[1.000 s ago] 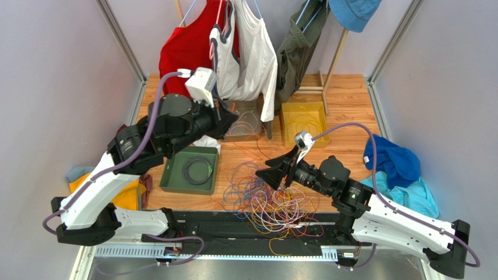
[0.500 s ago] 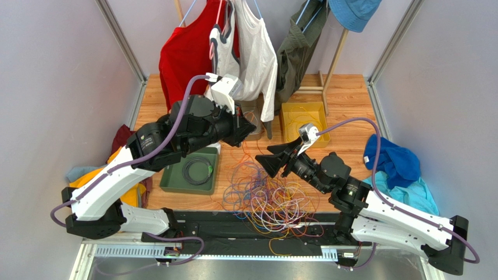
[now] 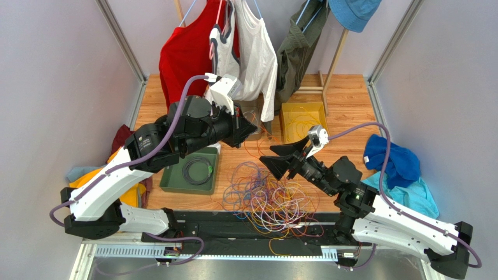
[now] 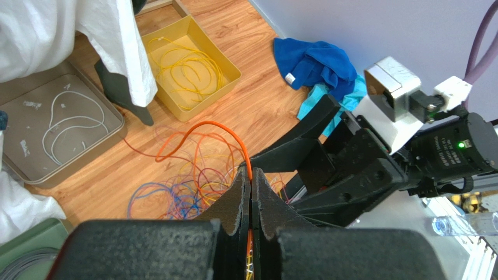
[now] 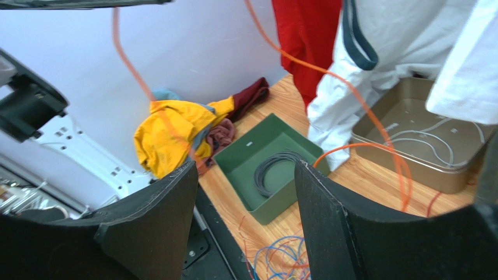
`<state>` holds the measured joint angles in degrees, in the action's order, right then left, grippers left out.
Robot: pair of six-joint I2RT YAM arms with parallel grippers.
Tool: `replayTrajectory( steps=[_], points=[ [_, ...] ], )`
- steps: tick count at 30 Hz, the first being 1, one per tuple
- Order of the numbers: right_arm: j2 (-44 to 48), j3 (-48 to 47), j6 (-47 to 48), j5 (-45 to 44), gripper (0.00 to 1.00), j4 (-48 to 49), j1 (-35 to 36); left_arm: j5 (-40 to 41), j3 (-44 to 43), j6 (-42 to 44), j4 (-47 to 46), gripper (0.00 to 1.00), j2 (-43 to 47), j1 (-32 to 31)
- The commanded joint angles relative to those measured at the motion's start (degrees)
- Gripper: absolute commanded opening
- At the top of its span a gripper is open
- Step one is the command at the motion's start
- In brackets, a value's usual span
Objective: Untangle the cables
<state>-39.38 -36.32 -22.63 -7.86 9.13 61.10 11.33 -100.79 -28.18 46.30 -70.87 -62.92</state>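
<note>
**Above the wooden tabletop: one wire pinched, one pincer gaping**

At bottom centre of the overhead view, the loose snarl of thin, many-coloured cables (image 3: 269, 201) lies on the wood. Its nearest loops spill past the table's front edge onto the black strip by the two arm bases. Bare wood shows to the right of the snarl, reaching the crumpled blue cloths (image 3: 394, 160) at the right wall, and also beyond it.

Three trays stand on the table. A square green plastic tray (image 3: 170, 175) is to the left of the snarl. A grey metal tray (image 3: 255, 119) sits at upper centre under the hanging clothes (image 3: 245, 52). A yellow tray (image 3: 284, 119) stands just right of that one.

The left gripper (image 3: 250, 131) hangs near the grey tray's front edge. The right gripper (image 3: 272, 156) hangs over the snarl's far side, near the left one but apart from it. Its jaws are spread wide and hold nothing.

From the left wrist, two padded fingers (image 4: 234, 198) are pressed together on one thin orange cable (image 4: 204, 124). It arcs up from the tips and drops toward the snarl at lower left. One white wire lies in the grey tray, and yellow loops lie in the yellow tray.

From the right wrist, two black fingers (image 5: 158, 227) stand far apart, with the green tray and its single dark coil in the gap. Two orange strands cross the upper frame. The left one is blurred, and I cannot tell whether it touches a finger.
</note>
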Motion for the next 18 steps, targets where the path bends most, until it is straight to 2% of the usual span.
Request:
replayTrajectory(
  steps=[1,5,9,18],
  points=[
    [1.5,0.5,0.1,6.6,0.66,3.2,0.3,-0.1,-0.8,0.1,-2.2,0.0,0.6,-0.3],
    [2.2,1.6,0.0,11.1,0.65,4.7,0.2,-0.5,-0.9,-0.2,-2.2,0.0,0.6,-0.3],
    [-1.0,-0.3,0.2,15.1,0.65,4.0,0.4,-1.2,-1.4,-0.4,-2.4,0.0,0.6,-0.4],
    [-8.2,-2.8,0.9,13.2,0.63,6.0,1.7,-2.2,-1.9,-0.7,-2.4,0.0,0.9,-1.2]
  ],
)
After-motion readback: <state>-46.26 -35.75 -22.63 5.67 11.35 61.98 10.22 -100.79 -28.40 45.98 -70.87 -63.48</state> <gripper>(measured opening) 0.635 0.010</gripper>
